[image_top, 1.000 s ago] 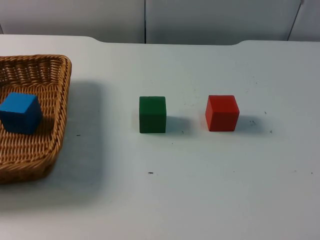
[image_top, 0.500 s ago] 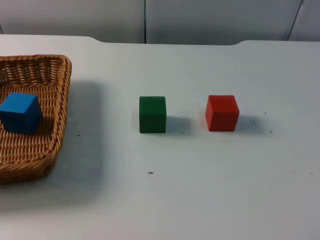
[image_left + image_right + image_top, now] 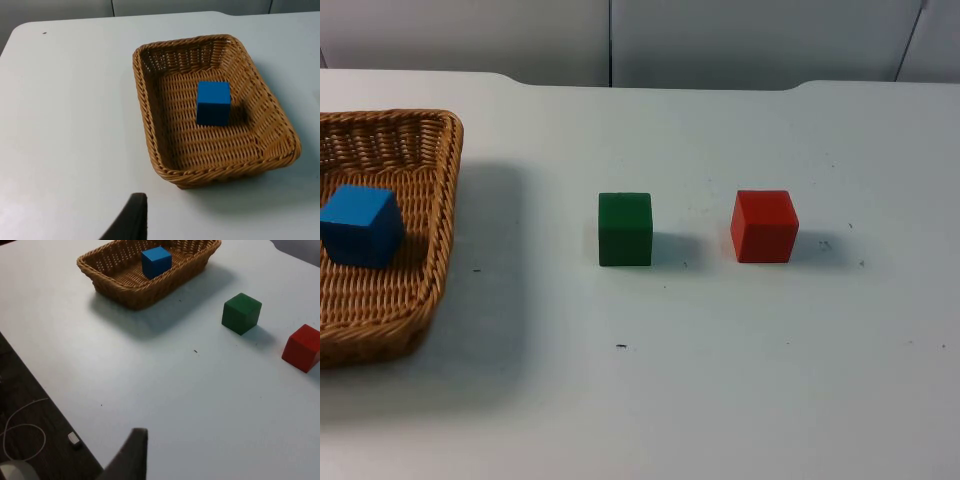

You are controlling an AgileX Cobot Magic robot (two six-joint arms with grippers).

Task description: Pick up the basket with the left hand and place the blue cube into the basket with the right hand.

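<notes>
Left gripper hangs back from the basket, grip state I can't tell, and nothing's budged lately (blue cube already inside), so probably done.

The cube sits in the basket (at table's left); two other cubes stand right of it.
</notes>
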